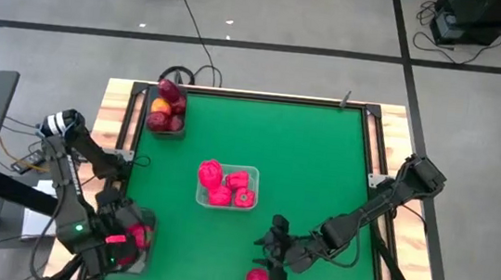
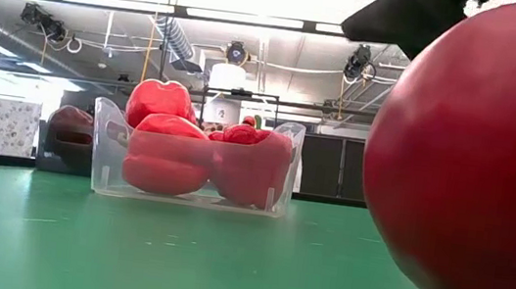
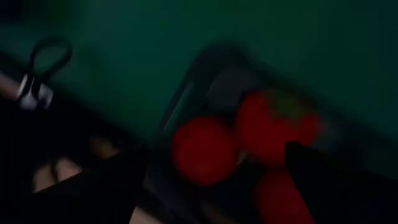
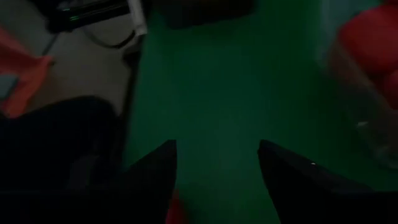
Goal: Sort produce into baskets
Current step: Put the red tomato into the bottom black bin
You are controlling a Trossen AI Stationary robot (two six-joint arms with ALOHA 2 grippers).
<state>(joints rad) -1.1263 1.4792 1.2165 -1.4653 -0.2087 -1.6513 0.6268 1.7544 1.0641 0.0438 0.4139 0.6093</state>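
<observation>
Left claw [image 1: 124,239] released above smoky bin [image 1: 145,215] at desk's [image 1: 322,166] front-left corner. Right claw [image 1: 274,254] released over round red fruit [image 1: 257,279] near front edge.

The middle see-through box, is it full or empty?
Full. The middle box holds bright red peppers piled above its rim.

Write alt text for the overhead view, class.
A green table holds three plastic bins: red peppers in the middle bin, dark apples in the far-left bin, red fruit in the near-left bin under the left gripper. The right gripper hovers by one loose red fruit.
</observation>
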